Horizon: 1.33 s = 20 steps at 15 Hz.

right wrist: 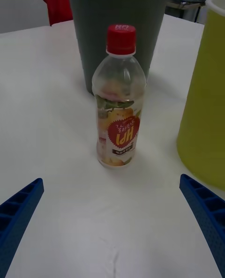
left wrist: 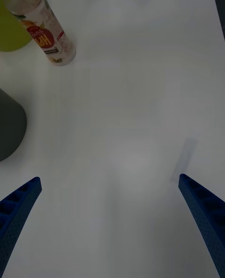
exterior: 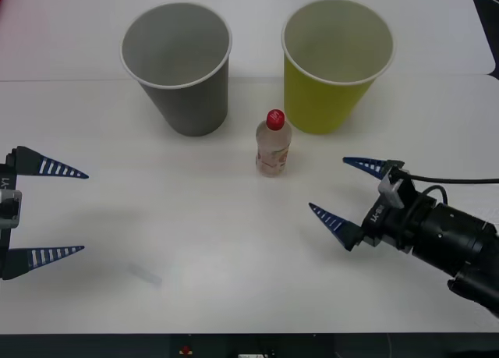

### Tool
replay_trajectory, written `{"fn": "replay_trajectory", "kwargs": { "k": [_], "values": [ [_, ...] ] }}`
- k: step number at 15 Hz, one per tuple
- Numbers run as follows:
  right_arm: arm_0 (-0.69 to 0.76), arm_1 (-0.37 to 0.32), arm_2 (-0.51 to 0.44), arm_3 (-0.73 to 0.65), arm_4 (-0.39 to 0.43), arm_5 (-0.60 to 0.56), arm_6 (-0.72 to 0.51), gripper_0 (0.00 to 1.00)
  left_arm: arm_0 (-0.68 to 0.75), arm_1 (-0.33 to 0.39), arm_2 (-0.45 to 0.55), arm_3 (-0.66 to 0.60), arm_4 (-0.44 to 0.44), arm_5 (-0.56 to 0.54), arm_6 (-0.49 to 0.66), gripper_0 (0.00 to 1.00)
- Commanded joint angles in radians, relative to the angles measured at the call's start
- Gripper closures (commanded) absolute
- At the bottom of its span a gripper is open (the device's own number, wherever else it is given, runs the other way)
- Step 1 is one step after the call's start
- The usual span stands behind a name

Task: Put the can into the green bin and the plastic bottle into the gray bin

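- Currently we see the plastic bottle (exterior: 273, 143) upright on the table (exterior: 195, 241), between the gray bin (exterior: 178, 68) at 10 o'clock and the green bin (exterior: 335, 65) at 2 o'clock.
- We find the right gripper (exterior: 341, 193) at 4 o'clock of it, jaws wide, empty.
- We find the left gripper (exterior: 69, 211) at the table's 9 o'clock edge, jaws wide, its arm cut off.

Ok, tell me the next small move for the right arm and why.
Probably ease the right pincer forward toward the bottle until its open fingers sit either side of it. The bottle stands upright on the table, untouched, between the gray bin and the green bin, and the right wrist view has it centred ahead. The left pincer waits open at the table's left edge.
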Motion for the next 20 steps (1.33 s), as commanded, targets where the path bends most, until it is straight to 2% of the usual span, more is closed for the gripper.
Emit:
{"fn": "replay_trajectory", "kwargs": {
  "k": [1, 3, 6, 15, 20],
  "values": [
    [-0.032, 0.049, 0.058, 0.000, 0.008, 0.084, 0.003, 0.00, 0.000, 0.000, 0.000, 0.000, 0.000, 0.000, 0.000, 0.00],
    [-0.045, 0.087, 0.080, 0.009, 0.019, 0.127, 0.004, 0.00, 0.000, 0.000, 0.000, 0.000, 0.000, 0.000, 0.000, 0.00],
    [-0.101, 0.172, 0.088, 0.117, 0.036, 0.086, 0.010, 0.00, 0.000, 0.000, 0.000, 0.000, 0.000, 0.000, 0.000, 0.00],
    [-0.246, 0.391, 0.089, 0.353, 0.091, 0.083, 0.038, 0.00, 0.000, 0.000, 0.000, 0.000, 0.000, 0.000, 0.000, 0.00],
    [-0.328, 0.475, 0.089, 0.473, 0.117, 0.084, 0.047, 0.00, 0.000, 0.000, 0.000, 0.000, 0.000, 0.000, 0.000, 0.00]
  ]
}}
